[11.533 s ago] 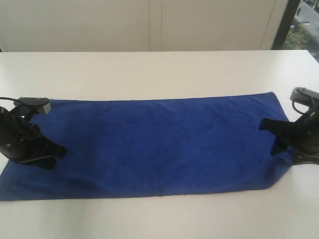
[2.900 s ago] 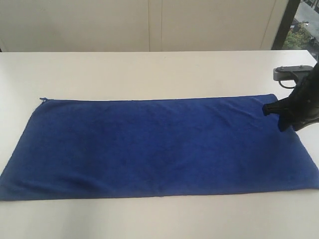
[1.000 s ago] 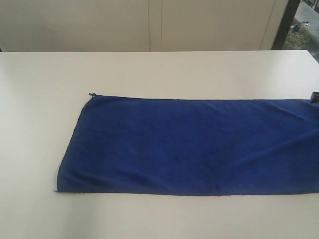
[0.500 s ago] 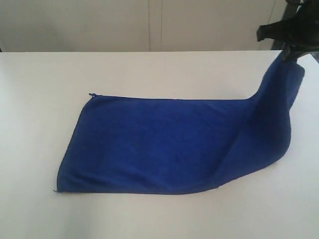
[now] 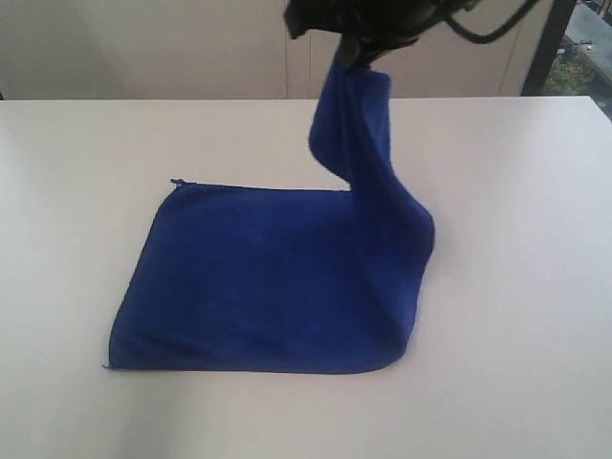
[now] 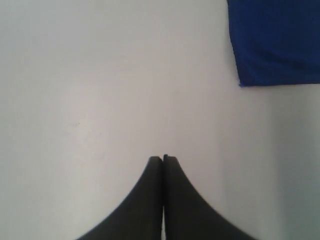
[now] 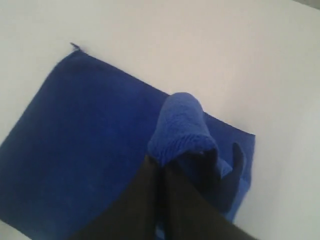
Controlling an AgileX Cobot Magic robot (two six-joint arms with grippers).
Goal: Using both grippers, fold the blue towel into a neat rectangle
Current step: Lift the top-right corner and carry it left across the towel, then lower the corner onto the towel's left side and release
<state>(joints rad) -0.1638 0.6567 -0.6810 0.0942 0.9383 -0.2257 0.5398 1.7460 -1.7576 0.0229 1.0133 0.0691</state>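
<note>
The blue towel (image 5: 268, 277) lies partly flat on the white table (image 5: 516, 287). Its right end rises in a hanging fold (image 5: 368, 163) to my right gripper (image 5: 359, 53), which is high above the table at the top of the exterior view and shut on that end. In the right wrist view the bunched towel end (image 7: 181, 131) sticks out past the closed right gripper (image 7: 162, 167), with the flat part of the towel (image 7: 85, 140) below. My left gripper (image 6: 163, 159) is shut on nothing, over bare table, with a towel corner (image 6: 275, 45) some way off. The left gripper is out of the exterior view.
A cream panelled wall (image 5: 191, 48) runs behind the table's far edge. A dark window frame (image 5: 562, 38) stands at the back right.
The right gripper has lifted the towel's right end and carried it leftward over the flat part. The left arm left the exterior view earlier, and the towel slid right before the lift.
</note>
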